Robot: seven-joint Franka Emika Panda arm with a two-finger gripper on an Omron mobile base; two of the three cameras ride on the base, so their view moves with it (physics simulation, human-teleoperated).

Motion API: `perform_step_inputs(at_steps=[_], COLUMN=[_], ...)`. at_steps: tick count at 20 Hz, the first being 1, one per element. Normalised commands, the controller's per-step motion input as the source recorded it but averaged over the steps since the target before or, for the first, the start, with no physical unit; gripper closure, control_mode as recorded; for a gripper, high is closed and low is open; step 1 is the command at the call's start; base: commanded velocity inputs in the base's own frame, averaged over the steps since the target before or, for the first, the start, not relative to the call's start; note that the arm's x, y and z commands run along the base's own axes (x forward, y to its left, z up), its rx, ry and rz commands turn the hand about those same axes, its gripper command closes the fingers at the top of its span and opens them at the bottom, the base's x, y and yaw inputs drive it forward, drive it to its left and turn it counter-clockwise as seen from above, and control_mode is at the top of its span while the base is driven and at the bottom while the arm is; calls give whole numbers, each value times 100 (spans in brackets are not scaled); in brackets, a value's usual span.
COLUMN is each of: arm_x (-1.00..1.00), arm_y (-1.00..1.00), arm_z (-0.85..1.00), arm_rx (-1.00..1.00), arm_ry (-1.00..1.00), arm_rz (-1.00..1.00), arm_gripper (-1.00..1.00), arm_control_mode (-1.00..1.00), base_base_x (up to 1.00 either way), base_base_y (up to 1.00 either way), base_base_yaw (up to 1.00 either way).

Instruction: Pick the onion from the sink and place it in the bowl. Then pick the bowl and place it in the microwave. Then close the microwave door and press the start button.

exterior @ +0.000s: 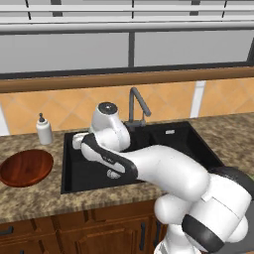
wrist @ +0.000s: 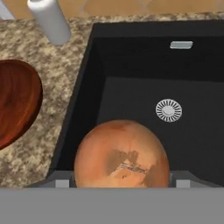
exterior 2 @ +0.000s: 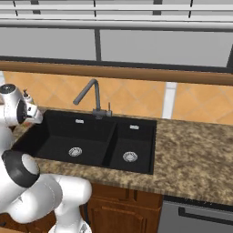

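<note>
Orange-tan and mottled, the onion [wrist: 121, 155] sits close against the hand camera, right between the fingers, whose grey tips [wrist: 61, 182] peek out on either side of it at the bottom of the hand view. The fingers are spread wide and grasping the onion, which is lifted above the black floor of the sink [wrist: 131, 94]; the round silver drain [wrist: 169, 110] of the large basin lies below and beyond it.

From the left base view the white arm reaches forward over the left part of the sink [exterior: 74, 176], its wrist standing above the large basin's near-left region; the hand itself is hidden behind the arm's own body. The grey gooseneck faucet [exterior: 136, 105] rises at the far rim, behind the arm.

Glossy reddish-brown, the bowl [exterior: 26, 167] rests on the speckled granite bench [exterior: 30, 198] just left of the sink, apart from its rim, and nothing lies in it. In the hand view its rounded edge [wrist: 17, 100] shows at the left, across a strip of bench from the basin wall. A white soap dispenser [exterior: 44, 129] stands upright on the bench at the far side, beyond the bowl and near the sink's far-left corner.

The right base view shows both basins [exterior 2: 86, 136], each with its drain, and the faucet [exterior 2: 91, 96] centred behind them.
</note>
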Motion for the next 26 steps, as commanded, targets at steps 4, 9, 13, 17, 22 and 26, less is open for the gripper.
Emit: perform_step_inputs(at_steps=[4,9,13,17,22,26], arm_x=[12,7,1,0,0,26], arm_y=[100,100,100,93,65,47], arm_z=[0,-3,-20,-26,-12,0], arm_rx=[-16,-15,-15,-14,-7,0], arm_ry=[3,2,0,0,1,4], arm_rz=[0,0,0,0,0,0], arm_gripper=[100,100,100,100,100,100], arm_control_mode=[-100,-100,-100,-100,-100,-100], base_base_x=[0,0,0,0,0,0], base_base_y=[0,0,0,0,0,0], base_base_yaw=[0,0,0,0,0,0])
